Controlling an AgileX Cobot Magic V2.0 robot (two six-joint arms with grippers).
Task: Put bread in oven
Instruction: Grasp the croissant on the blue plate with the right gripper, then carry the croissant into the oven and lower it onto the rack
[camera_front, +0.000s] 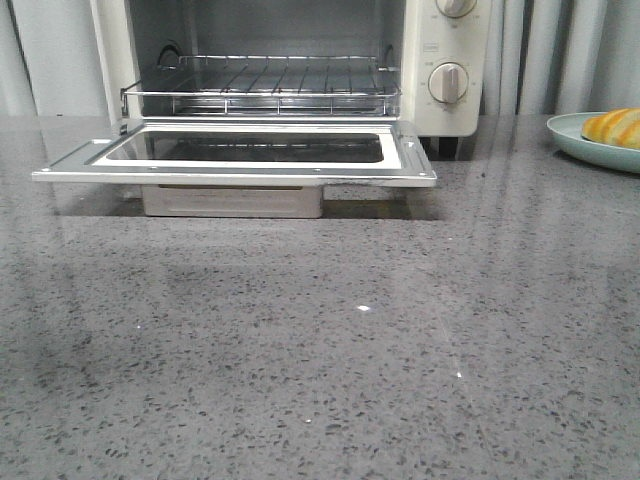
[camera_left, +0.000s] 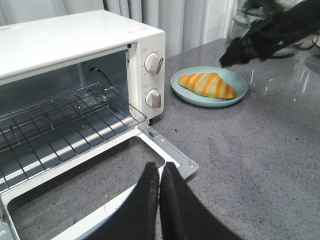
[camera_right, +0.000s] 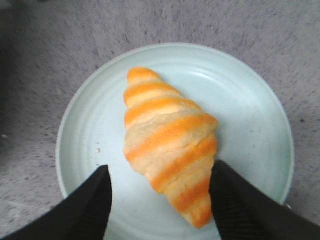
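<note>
Bread (camera_right: 167, 147) is seen lying on a pale green plate (camera_right: 250, 110) on the grey speckled counter (camera_front: 320, 370), to the right of the oven (camera_left: 75, 55). The right hand (camera_right: 160, 197) is held spread wide above the plate, one finger on each side of the roll's end; whether the fingers touch it cannot be told, and nothing is gripped. The oven's glass door (camera_front: 235, 160) is dropped fully open and level, and the wire rack (camera_front: 270, 85) inside is bare. The left hand (camera_left: 159, 200) is held over the open door's right corner, its fingers pressed together with nothing between them.
</note>
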